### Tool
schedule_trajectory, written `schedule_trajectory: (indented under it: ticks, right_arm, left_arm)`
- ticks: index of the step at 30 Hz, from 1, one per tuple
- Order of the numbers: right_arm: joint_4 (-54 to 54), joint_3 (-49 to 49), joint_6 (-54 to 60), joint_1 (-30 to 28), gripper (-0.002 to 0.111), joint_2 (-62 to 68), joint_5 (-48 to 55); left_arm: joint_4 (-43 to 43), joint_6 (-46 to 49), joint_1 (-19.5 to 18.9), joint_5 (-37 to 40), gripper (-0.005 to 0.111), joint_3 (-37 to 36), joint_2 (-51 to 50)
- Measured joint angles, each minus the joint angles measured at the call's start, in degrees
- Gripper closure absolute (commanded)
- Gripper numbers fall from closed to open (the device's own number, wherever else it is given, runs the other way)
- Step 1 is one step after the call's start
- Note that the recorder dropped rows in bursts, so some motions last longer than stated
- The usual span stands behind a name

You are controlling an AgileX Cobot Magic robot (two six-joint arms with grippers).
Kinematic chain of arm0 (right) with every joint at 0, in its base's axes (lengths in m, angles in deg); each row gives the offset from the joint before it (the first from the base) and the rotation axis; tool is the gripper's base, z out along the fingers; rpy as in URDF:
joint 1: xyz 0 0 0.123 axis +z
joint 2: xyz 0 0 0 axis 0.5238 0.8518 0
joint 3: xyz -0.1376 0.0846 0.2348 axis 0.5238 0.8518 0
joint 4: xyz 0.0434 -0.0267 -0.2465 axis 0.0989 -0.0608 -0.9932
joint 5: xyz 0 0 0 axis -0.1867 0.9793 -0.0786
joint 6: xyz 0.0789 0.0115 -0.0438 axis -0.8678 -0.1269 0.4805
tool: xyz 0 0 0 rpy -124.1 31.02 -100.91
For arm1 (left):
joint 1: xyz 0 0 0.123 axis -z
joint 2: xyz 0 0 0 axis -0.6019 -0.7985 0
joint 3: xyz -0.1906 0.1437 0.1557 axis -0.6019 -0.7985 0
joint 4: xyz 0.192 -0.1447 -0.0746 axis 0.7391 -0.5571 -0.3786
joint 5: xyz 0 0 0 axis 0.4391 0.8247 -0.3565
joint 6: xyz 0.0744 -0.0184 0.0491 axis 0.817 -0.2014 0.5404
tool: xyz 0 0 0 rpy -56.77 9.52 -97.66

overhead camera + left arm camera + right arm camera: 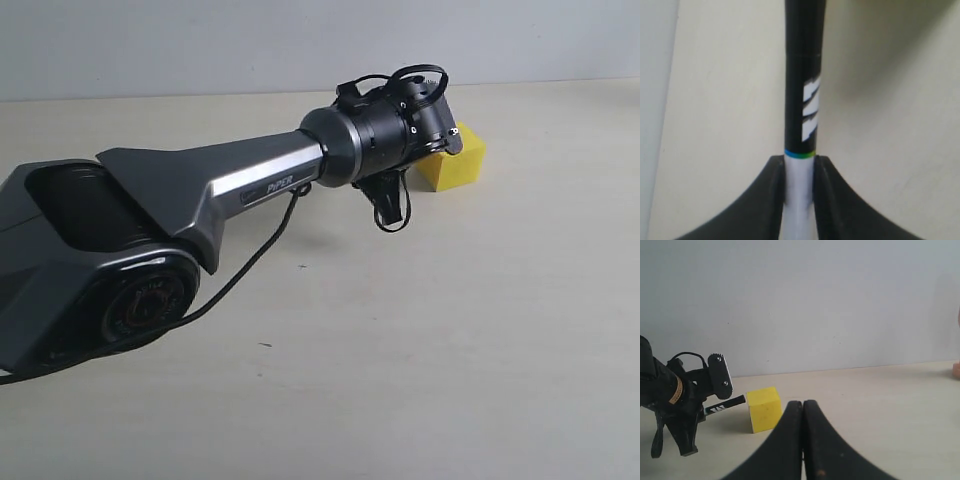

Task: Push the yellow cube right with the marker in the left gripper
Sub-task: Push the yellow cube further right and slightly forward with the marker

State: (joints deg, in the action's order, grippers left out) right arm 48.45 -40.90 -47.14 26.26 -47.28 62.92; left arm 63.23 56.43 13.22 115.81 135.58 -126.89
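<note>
The yellow cube sits on the pale table, far right of centre in the exterior view. My left gripper is shut on the marker, its fingers clamping the white barrel while the black cap sticks out ahead. In the right wrist view the marker lies nearly level, and its black tip meets the upper part of the cube's side that faces the left gripper. The left wrist view shows only a bit of the cube at its top edge. My right gripper is shut and empty, well above the table in front of the cube.
The left arm stretches from its big base at the lower left across the table, with a black cable hanging below it. A grey wall closes the back. Something pinkish shows at the table's far edge.
</note>
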Motion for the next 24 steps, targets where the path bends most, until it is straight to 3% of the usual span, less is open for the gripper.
schedule_trajectory:
  ticks: [11,24]
  right_arm:
    - [0.0,0.0,0.0,0.0,0.108,0.0,0.0]
    - [0.0,0.0,0.0,0.0,0.108,0.0,0.0]
  left_arm:
    - [-3.78,-2.04,-1.41,2.29,0.107,0.69,0.0]
    - [-6.32,-3.91,-1.58,-2.42,0.107,0.69,0.0]
